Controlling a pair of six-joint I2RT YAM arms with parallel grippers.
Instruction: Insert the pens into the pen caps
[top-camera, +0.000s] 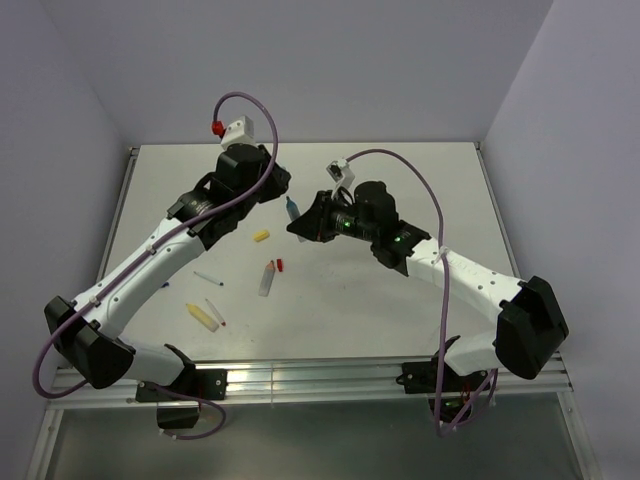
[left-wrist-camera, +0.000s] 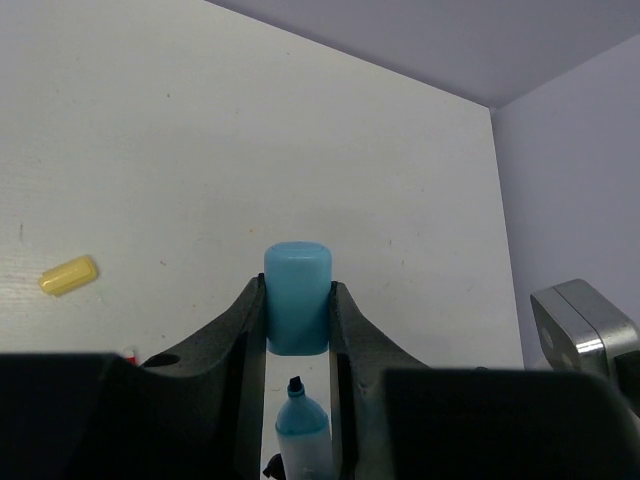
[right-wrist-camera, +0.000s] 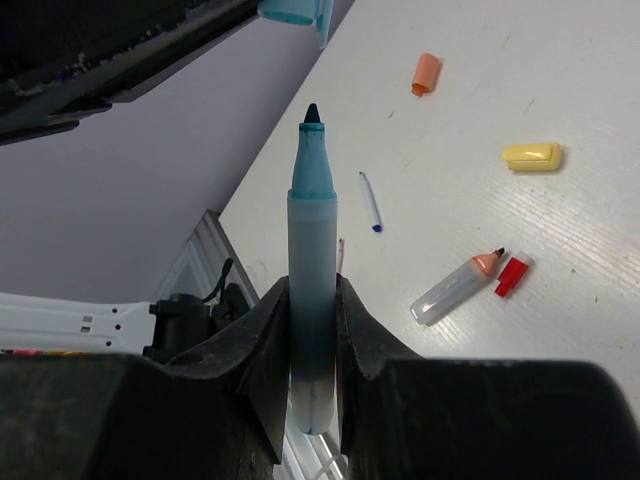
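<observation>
The cap (left-wrist-camera: 297, 297) is smooth plastic, the table (left-wrist-camera: 200, 150) matt.

Between the left tool (left-wrist-camera: 297, 290) and the right tool (right-wrist-camera: 313, 290) only a short gap is being left, from the light-blue cap (left-wrist-camera: 297, 268) to the tip of the light-blue marker (right-wrist-camera: 312, 220), and nothing is crossing it. Nearer the bases, the counter (top-camera: 460, 190) is being crowded by the yellow cap (top-camera: 261, 236), red cap (top-camera: 280, 265) and orange marker (top-camera: 267, 278). Open passage is being offered along the far and right sides.

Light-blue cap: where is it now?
Left wrist view: light-blue cap clamped in the left gripper, centre frame, just past the light-blue marker tip.
</observation>
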